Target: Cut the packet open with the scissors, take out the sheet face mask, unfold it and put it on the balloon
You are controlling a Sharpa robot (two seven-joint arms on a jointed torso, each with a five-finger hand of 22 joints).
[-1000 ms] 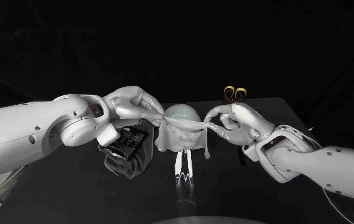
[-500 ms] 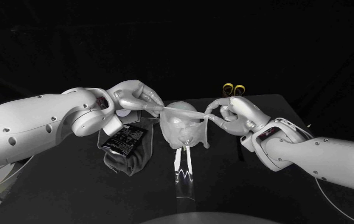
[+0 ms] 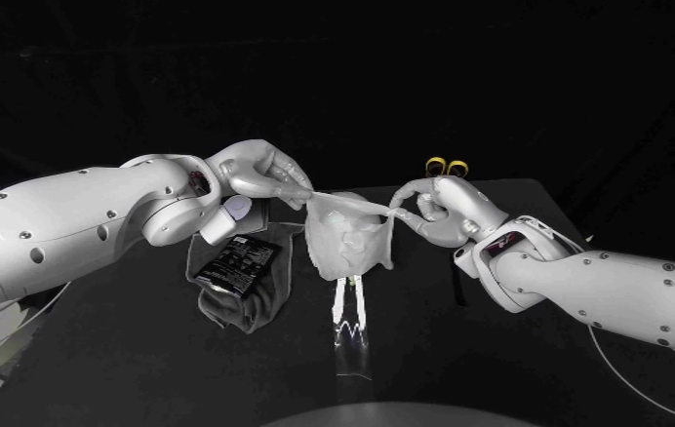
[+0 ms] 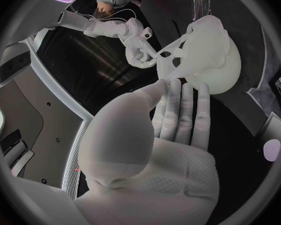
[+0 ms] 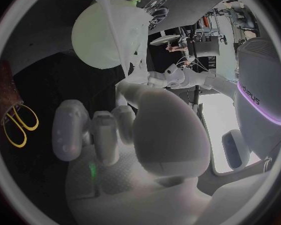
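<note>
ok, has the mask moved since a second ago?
Yes. The mask has come down a little with both hands; the packet has barely shifted.

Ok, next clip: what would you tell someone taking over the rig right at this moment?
Hands: the left hand pinches one top corner of the sheet mask, and the right hand pinches the other. The mask is stretched between them, hanging against the balloon.
Things: the packet lies on the dark cloth by the left arm. The scissors are behind the right hand.
Done: mask out and unfolded.
Left: settle it on the balloon, then let go.
</note>
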